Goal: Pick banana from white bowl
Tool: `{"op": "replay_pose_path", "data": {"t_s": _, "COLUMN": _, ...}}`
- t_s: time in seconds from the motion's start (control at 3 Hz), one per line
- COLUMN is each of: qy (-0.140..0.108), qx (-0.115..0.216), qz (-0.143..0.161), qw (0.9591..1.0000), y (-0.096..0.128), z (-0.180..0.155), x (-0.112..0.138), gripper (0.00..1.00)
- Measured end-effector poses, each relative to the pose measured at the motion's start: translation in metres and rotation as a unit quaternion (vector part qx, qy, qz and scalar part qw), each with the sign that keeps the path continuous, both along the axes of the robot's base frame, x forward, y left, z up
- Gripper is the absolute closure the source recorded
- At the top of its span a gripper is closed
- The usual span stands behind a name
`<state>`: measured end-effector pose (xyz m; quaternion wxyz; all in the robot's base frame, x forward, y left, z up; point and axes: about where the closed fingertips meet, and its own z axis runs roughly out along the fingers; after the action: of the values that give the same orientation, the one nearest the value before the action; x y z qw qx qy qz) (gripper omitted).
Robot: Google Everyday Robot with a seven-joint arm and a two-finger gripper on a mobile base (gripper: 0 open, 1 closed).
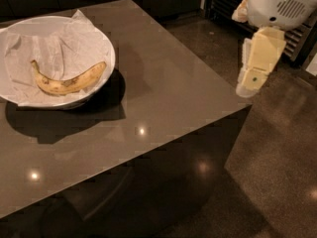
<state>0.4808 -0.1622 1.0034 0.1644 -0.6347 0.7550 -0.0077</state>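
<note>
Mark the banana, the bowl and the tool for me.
banana [69, 83]: camera view, middle of its curve.
bowl [112, 53]: camera view, right rim.
tool [246, 87]: camera view, lower tip, beyond the table [163, 83] edge at right.

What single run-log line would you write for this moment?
stage: pre-grasp | banana: lying in white bowl | claw: in the air by table corner, away from bowl

- Single view. It looks down at a slant from above onto the dark table [163, 98], facing toward the far side at 12 o'clock.
- Range is moderate: the table runs out of frame at the left and bottom edges, and the floor [277, 152] fills 4 to 5 o'clock.
- The white bowl [112, 53] holding the banana [69, 82] lies at 10 o'clock.
- My gripper [249, 83] hangs at 2 o'clock, just beyond the table's right corner.
</note>
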Motion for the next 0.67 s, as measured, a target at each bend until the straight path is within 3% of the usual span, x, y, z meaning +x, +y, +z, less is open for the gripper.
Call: {"op": "replay_pose_path", "data": {"t_s": 0.67, "qy": -0.015, "qx": 0.016, "qz": -0.007, "qw": 0.9997, "y": 0.0096, "z": 0.0044, "x": 0.0115, "gripper": 0.00}}
